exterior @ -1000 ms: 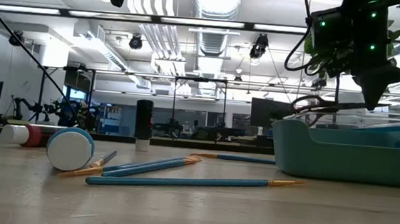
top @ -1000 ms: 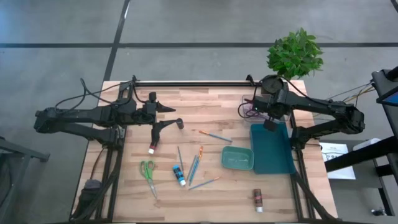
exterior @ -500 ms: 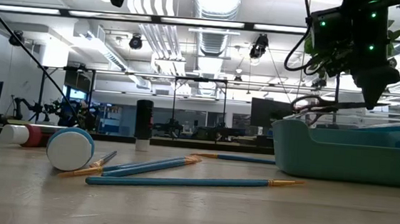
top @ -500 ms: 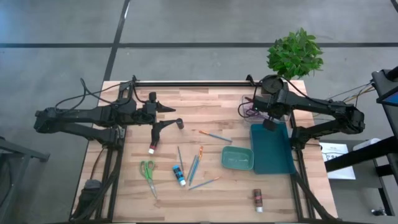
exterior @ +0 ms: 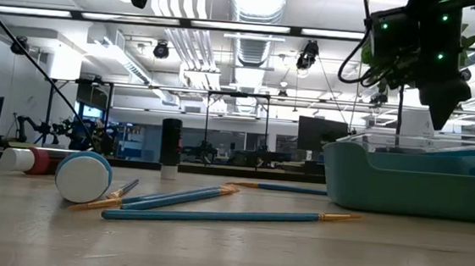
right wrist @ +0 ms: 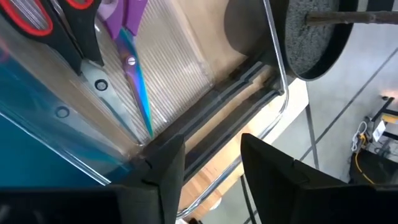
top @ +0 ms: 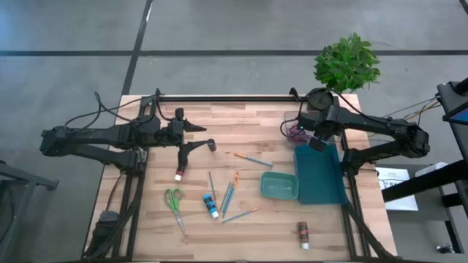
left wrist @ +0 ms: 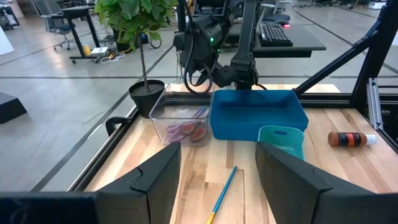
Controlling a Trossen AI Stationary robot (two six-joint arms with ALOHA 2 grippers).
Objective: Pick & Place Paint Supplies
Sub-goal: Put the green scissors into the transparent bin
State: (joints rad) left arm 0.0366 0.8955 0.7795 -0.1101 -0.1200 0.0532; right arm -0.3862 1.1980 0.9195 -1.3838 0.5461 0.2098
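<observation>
Several blue-handled paintbrushes (top: 228, 191) lie flat mid-table, one more (top: 253, 159) farther back. A blue tube (top: 210, 206), a pink tube (top: 179, 172) and a brown tube (top: 303, 234) lie on their sides. The teal palette (top: 279, 185) sits beside a teal bin (top: 322, 179). My right gripper (top: 316, 142) hangs open and points steeply down over the far end of that bin, next to a clear bin (right wrist: 186, 74) holding scissors; its fingers (right wrist: 163, 168) hold nothing. My left gripper (left wrist: 217, 180) waits open above the table's left half (top: 191, 139).
Green-handled scissors (top: 174, 200) lie at the near left, and a small black cylinder (top: 213, 145) stands by my left gripper. A potted plant (top: 346, 62) stands off the far right corner. A black rail (top: 227, 98) runs along the table's far edge.
My right gripper has let go of a thin dark thing, which showed level just under it above the bins' rims in the low view and no longer shows there. Its wrist has rolled a little. The left arm has kept still.
</observation>
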